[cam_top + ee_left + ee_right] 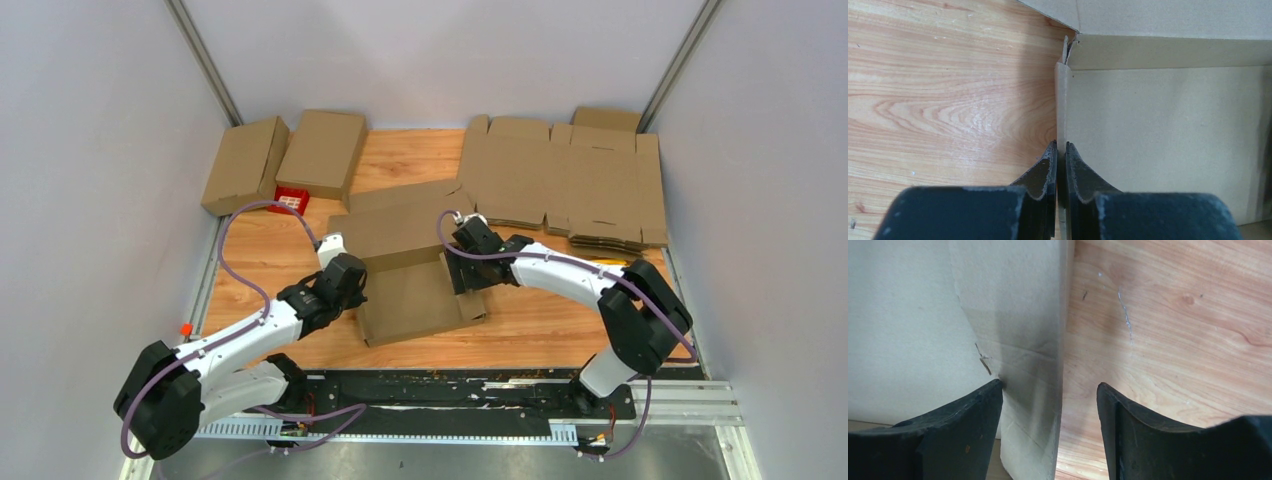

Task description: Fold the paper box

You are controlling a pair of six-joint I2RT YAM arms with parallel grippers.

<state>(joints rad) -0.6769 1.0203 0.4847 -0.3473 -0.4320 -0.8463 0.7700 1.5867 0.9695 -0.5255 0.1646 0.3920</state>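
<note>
The half-formed paper box (410, 300) lay near the middle of the top view on the wooden surface (540, 320). Its base panel was flat, and a broad flap stretched away toward the upper part of the frame. The left end effector (1061, 150) met the box at its left edge. In the left wrist view its fingers (1040, 172) were pressed together on the thin upright left wall (1063, 100), pinching the cardboard edge between them. That wall ran up the centre of the frame to a torn-looking corner. The right end effector (1048, 390) sat at the opposite edge of the box with its fingers spread wide. In the right wrist view the right wall (1033, 330) stood in the gap, close to the finger on the left of the frame and clear of the one on the right. Bare wood showed to the right of the cardboard. In the upper right of the top view a stack of flat blanks (565, 185) covered the surface. Two closed cartons (244, 165) lay side by side in the upper left, with a small red item (290, 198) just below them.
</note>
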